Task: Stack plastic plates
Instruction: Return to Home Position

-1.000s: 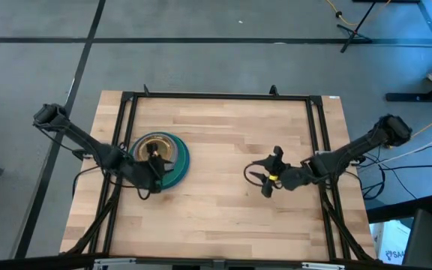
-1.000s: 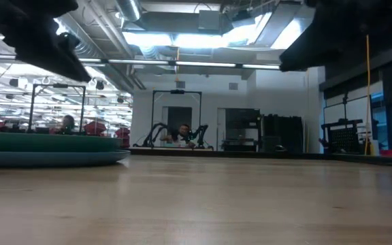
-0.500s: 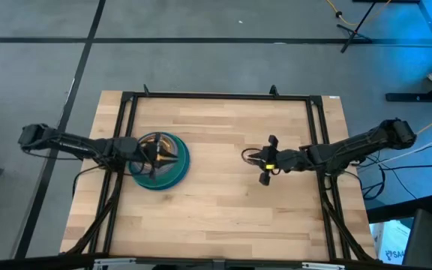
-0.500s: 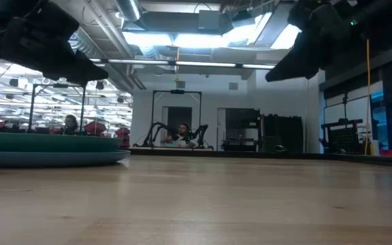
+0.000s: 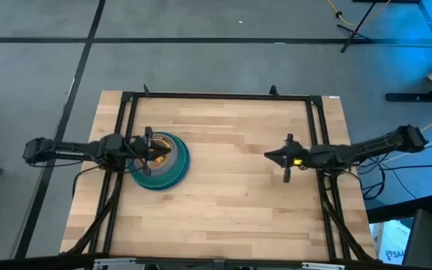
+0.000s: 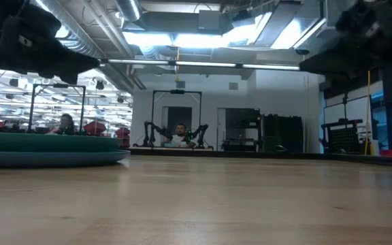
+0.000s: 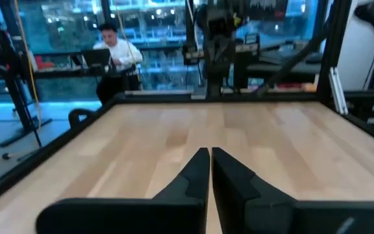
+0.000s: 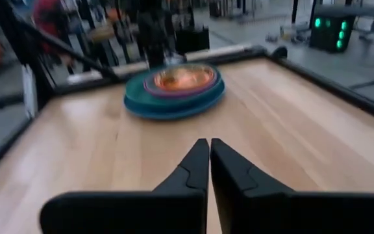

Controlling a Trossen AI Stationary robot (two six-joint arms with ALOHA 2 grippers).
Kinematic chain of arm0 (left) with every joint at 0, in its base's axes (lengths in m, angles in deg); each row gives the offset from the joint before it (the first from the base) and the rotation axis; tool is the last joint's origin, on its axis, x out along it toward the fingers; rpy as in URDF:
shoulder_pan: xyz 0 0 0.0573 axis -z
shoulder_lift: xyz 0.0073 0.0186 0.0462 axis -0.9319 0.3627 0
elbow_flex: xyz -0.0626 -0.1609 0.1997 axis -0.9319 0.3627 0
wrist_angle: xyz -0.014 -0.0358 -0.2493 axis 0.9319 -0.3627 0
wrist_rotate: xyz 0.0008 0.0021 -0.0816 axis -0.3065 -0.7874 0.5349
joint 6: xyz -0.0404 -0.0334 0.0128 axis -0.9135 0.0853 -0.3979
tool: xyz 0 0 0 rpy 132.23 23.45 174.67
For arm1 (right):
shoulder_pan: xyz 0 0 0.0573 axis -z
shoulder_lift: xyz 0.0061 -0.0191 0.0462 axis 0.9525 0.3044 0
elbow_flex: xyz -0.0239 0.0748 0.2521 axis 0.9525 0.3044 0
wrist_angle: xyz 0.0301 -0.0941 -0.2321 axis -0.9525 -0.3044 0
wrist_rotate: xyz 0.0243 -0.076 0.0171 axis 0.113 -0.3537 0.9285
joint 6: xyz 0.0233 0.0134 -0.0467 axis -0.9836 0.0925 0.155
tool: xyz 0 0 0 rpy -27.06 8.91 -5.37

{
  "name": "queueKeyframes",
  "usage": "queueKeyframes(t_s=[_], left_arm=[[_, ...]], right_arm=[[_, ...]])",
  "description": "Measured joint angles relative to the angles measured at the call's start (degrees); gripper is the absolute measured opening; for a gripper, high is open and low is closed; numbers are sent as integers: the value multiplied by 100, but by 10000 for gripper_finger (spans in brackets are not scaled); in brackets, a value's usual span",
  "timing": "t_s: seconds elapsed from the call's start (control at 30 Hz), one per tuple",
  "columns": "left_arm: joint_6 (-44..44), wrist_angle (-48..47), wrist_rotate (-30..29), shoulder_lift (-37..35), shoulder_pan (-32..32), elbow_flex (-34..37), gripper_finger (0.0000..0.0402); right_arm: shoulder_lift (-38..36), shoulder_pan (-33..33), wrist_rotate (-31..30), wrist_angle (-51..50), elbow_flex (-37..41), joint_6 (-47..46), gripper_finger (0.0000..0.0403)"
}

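The plastic plates (image 5: 161,166) stand in one stack on the left half of the table: a wide teal one at the bottom, smaller rims above it, and a translucent orange one on top (image 8: 182,76). In the low view the stack (image 6: 46,150) rests flat on the wood. My left gripper (image 5: 163,150) hovers shut over the stack, pointing toward the table's right edge; its own view shows the shut fingers (image 7: 210,154) and bare table. My right gripper (image 5: 268,155) hangs shut over the table's right half, pointing at the stack (image 8: 209,143).
A black frame (image 5: 216,96) runs around the wooden table top. Bare wood lies between the stack and my right gripper (image 6: 250,197). People sit at desks in the room beyond the far edge (image 6: 180,133).
Both grippers have shut on nothing. My left gripper has swung from the stack's near side to over the stack and levelled out. My right gripper has gone toward the far edge and then drawn back toward the right edge. The stack has not moved.
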Motion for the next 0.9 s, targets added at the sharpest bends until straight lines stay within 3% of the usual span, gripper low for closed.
queueKeyframes(t_s=[0.43,0.6,0.9], left_arm=[[-292,-632,-51,-1037,2,0,9],[-551,-1235,-407,-1559,0,-4,9],[-345,-1236,-224,-1563,4,-7,9]], right_arm=[[-2722,0,35,-439,1064,132,12],[-3176,0,-160,-982,1063,144,12],[-3381,0,-160,-1281,1061,165,12]])
